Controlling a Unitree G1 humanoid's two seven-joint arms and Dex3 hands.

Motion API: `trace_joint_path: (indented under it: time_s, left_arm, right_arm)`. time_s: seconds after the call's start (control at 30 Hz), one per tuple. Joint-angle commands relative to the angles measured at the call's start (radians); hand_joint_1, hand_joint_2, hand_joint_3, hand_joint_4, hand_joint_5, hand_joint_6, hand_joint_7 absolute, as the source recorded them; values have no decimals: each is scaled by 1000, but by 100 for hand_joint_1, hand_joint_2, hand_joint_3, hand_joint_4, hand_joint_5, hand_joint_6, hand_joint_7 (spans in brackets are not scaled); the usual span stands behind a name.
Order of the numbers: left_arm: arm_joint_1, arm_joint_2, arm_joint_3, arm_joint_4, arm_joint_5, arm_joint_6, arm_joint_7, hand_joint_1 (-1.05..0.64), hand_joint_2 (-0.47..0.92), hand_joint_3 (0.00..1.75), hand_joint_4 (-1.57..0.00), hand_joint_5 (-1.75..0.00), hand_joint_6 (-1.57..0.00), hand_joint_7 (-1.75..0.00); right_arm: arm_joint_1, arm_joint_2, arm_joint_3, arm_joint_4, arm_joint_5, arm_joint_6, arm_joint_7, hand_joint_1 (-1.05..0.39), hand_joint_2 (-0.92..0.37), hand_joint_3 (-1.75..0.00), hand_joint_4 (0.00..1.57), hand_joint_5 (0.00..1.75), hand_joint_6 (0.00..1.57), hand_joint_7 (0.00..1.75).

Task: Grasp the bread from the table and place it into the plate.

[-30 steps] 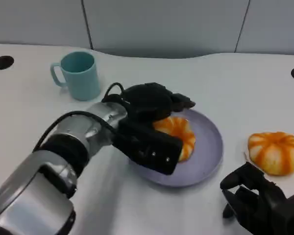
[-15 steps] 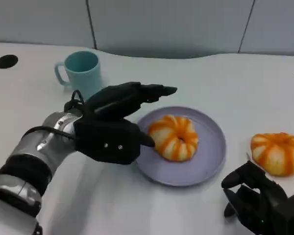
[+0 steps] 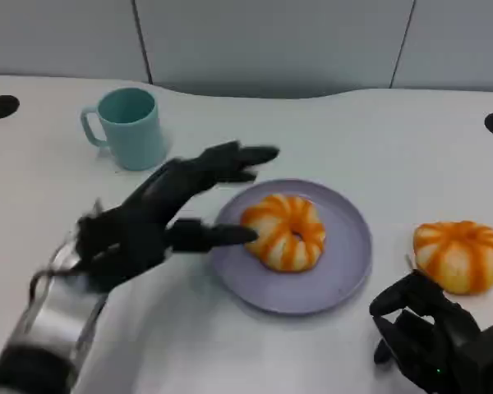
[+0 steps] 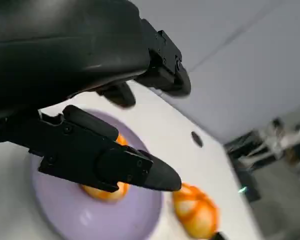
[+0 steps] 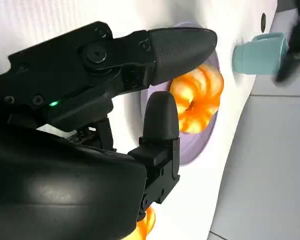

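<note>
Bread on the plate, left hand empty

Bread (image 3: 283, 231) sits on the purple plate (image 3: 345, 263) in the middle of the white surface (image 3: 353, 139). Second orange-striped bread (image 3: 460, 255) lies on the surface right of the plate, and a teal mug (image 3: 127, 127) stands back left. Left hand (image 3: 148, 222) hangs over the plate's left edge, fingers spread, holding nothing. Right hand (image 3: 431, 336) rests near the second bread, fingers curled in, nothing in it.

Left robot hand (image 3: 148, 217) has let go of the bread (image 3: 284, 231) and risen above the plate's left edge
</note>
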Motion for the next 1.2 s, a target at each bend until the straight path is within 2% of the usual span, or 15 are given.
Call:
trace_joint_path:
  time_s: [0.03, 0.13, 0.27, 0.53, 1.03, 1.2]
  left_arm:
    - [351, 9, 186, -273, -350, 271, -90, -53, 92, 28, -26, -171, -34, -128]
    - [395, -1, 222, -360, -420, 390, -114, -54, 92, 22, -31, -174, -33, -141]
    - [427, -16, 266, -405, -468, 474, -148, -55, 92, 22, -43, -175, -39, -149]
    - [463, -28, 315, -398, -393, 491, -107, -51, 92, 28, -52, -175, -35, -173]
    - [429, -63, 362, -314, -335, 458, -119, -51, 92, 27, -57, -175, -39, -175]
    - [438, -62, 360, -309, -308, 455, -121, -49, 92, 27, -60, -175, -39, -175]
  right_arm:
    - [-8, -20, -13, -4, 3, 3, 0, -30, -92, -31, 60, 175, 37, 175]
    - [-10, -18, -15, 1, 9, -4, 4, -30, -92, -31, 61, 175, 37, 175]
    - [-6, -15, -16, -5, 4, 3, -2, -29, -92, -31, 61, 175, 36, 175]
    - [0, -20, -19, -8, 8, -2, 7, -29, -92, -32, 59, 175, 36, 175]
    - [-5, -33, -31, 0, 2, -4, 7, -28, -92, -32, 58, 175, 36, 175]
    - [1, -33, -31, -21, 7, 23, 7, -27, -92, -32, 56, 175, 35, 175]
